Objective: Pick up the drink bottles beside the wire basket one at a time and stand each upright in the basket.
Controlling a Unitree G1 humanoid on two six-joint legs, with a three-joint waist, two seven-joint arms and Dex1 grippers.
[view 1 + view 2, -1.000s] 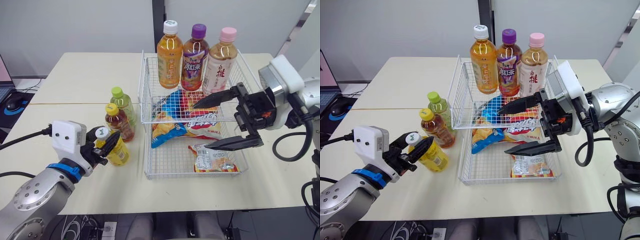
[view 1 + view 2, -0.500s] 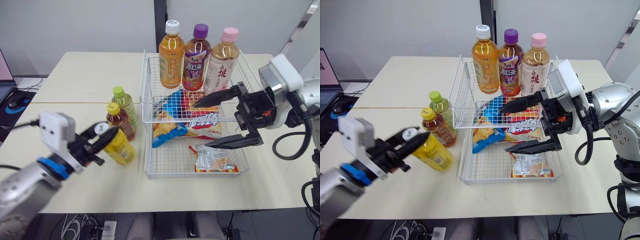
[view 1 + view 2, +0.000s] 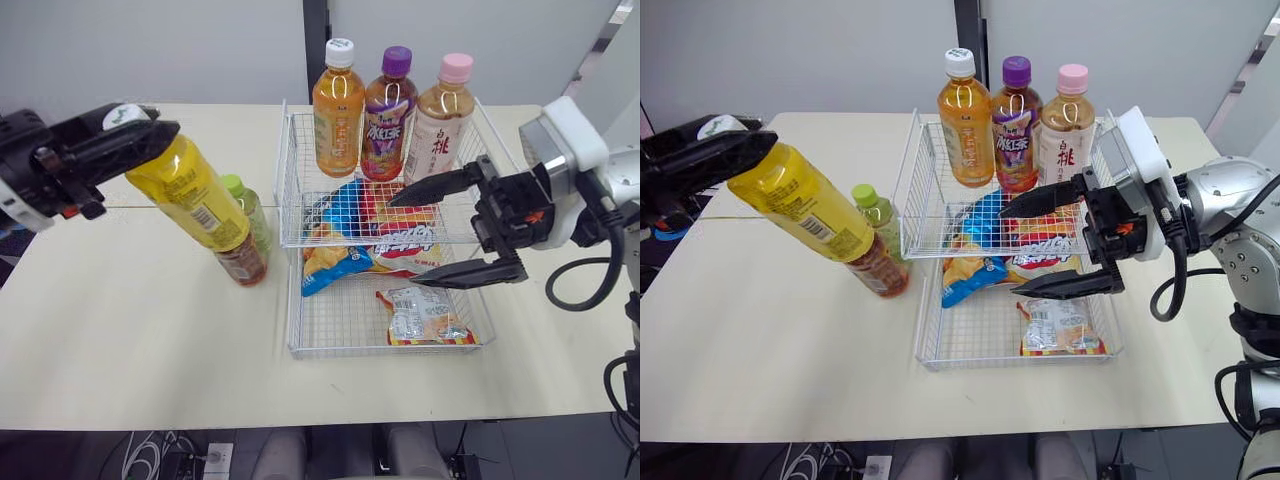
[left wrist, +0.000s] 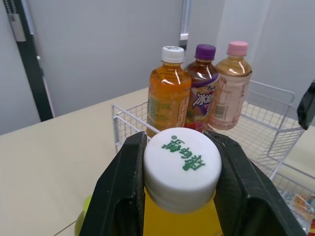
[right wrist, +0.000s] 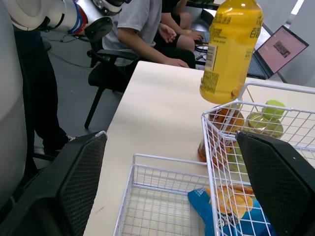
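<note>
My left gripper (image 3: 135, 120) is shut on the white cap (image 4: 182, 167) of a yellow drink bottle (image 3: 190, 195), which hangs tilted in the air left of the wire basket (image 3: 292, 300). Under it on the table stand a green-capped bottle (image 3: 247, 205) and a brown tea bottle (image 3: 243, 266), the latter partly hidden by the yellow one. Three bottles stand upright at the basket's back: orange (image 3: 339, 105), purple-capped (image 3: 390, 110) and pink-capped (image 3: 440, 115). My right gripper (image 3: 401, 243) is open over the basket's middle, holding nothing.
Snack bags lie in the basket: a blue chip bag (image 3: 340, 235) and a clear packet (image 3: 425, 318). The cream table (image 3: 150, 350) stretches left and in front of the basket. Seated people (image 5: 147, 24) and a laptop (image 5: 285, 49) lie beyond the table's left side.
My left gripper has lifted the yellow bottle off the table, up and to the left, uncovering the brown tea bottle's base. The right gripper has stayed over the basket.
</note>
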